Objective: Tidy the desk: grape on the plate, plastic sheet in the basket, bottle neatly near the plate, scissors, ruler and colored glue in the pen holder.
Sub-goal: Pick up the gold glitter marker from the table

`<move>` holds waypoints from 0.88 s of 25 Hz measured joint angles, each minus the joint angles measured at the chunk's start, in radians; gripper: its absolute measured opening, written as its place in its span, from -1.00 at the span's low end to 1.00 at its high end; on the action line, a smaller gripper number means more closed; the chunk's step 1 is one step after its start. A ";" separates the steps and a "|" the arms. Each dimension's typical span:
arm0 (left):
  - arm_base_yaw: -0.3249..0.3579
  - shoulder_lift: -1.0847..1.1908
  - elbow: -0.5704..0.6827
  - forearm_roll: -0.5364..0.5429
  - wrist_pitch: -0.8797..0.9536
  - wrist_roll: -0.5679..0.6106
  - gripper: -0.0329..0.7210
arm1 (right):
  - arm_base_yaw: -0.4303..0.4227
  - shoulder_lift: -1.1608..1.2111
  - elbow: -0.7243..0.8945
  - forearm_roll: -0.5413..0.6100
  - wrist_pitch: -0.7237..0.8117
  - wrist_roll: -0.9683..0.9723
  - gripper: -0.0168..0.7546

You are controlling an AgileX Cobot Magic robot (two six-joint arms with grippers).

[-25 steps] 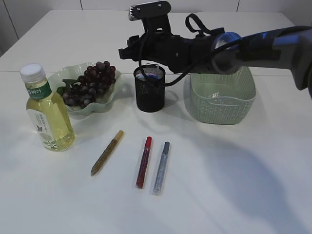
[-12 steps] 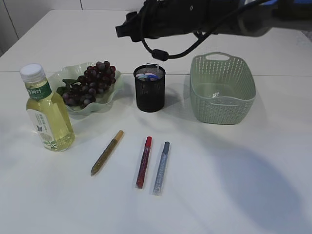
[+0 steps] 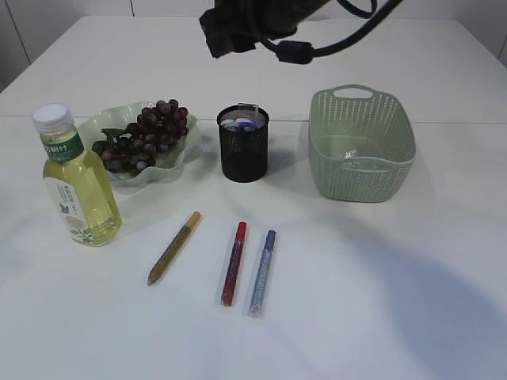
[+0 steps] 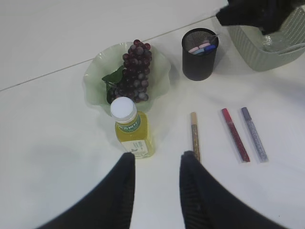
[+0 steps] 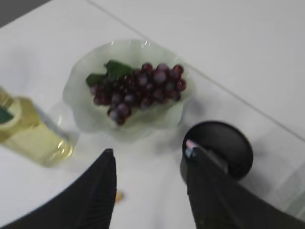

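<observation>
Dark grapes (image 3: 146, 134) lie on the pale green plate (image 3: 91, 125). The bottle (image 3: 77, 178) of yellow drink stands upright just left of the plate. Gold (image 3: 174, 247), red (image 3: 234, 263) and blue (image 3: 262, 271) glue sticks lie on the table in front of the black mesh pen holder (image 3: 244, 146), which shows pink and blue ends inside. My right gripper (image 5: 150, 150) hangs open and empty high above the holder (image 5: 228, 143) and grapes (image 5: 138, 93). My left gripper (image 4: 158, 157) is open and empty, high above the bottle (image 4: 131, 131) and gold stick (image 4: 194, 136).
The green basket (image 3: 360, 146) stands right of the pen holder with something clear and shiny at its bottom. The right arm (image 3: 245, 24) crosses the top edge of the exterior view. White table stretches in front of the glue sticks.
The right arm has risen from just over the pen holder to the top of the exterior view. Nothing on the table has moved.
</observation>
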 joint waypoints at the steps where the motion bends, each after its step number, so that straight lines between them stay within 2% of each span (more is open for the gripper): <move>1: 0.000 0.000 0.000 0.000 0.000 0.000 -0.28 | 0.000 -0.014 0.000 -0.002 0.060 0.000 0.04; 7: 0.000 0.020 0.000 0.000 0.001 0.000 -0.28 | 0.000 -0.086 -0.002 -0.008 0.437 0.066 0.04; 9: 0.000 0.031 0.000 0.000 0.001 0.000 -0.28 | 0.000 -0.098 -0.006 -0.021 0.519 0.094 0.04; 18: 0.000 0.057 0.000 -0.014 0.001 0.000 -0.28 | 0.000 -0.122 -0.012 -0.254 0.558 0.357 0.04; 22: 0.000 0.095 0.000 -0.021 0.001 0.000 -0.28 | 0.000 -0.160 0.031 -0.278 0.558 0.372 0.04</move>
